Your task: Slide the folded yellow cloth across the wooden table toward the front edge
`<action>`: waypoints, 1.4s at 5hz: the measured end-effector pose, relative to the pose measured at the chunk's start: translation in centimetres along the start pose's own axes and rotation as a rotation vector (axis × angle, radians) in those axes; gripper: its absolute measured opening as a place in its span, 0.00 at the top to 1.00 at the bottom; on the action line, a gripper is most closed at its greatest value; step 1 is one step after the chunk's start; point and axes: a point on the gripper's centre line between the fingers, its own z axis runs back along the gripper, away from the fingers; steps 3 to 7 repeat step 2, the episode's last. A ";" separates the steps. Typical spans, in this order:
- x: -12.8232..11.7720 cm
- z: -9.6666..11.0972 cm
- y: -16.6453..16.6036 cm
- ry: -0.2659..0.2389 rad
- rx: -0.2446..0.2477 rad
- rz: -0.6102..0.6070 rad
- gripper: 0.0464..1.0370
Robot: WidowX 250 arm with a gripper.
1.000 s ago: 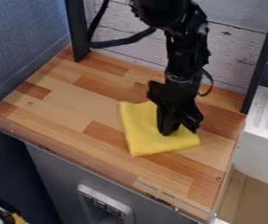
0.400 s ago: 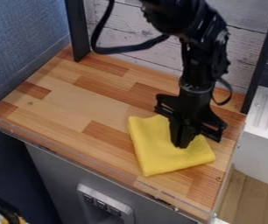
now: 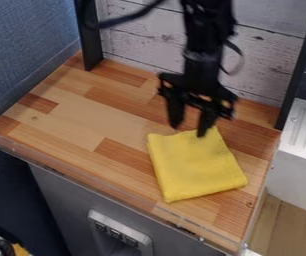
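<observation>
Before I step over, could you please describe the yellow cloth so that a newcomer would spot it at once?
Look for the wood-block counter in front of the whitewashed plank wall. On its right half, just below the open black gripper, lies a folded, roughly square cloth. Its plain bright yellow sets it apart from the brown wood around it.

Readable text: none | labels: none | brands: none | numbers: none | signs: none
</observation>
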 end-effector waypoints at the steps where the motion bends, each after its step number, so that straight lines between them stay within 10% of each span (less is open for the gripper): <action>1: 0.9 1.7 3.2 -0.001 -0.013 0.017 0.05; 7: 2.0 4.2 6.7 -0.025 -0.012 0.034 0.04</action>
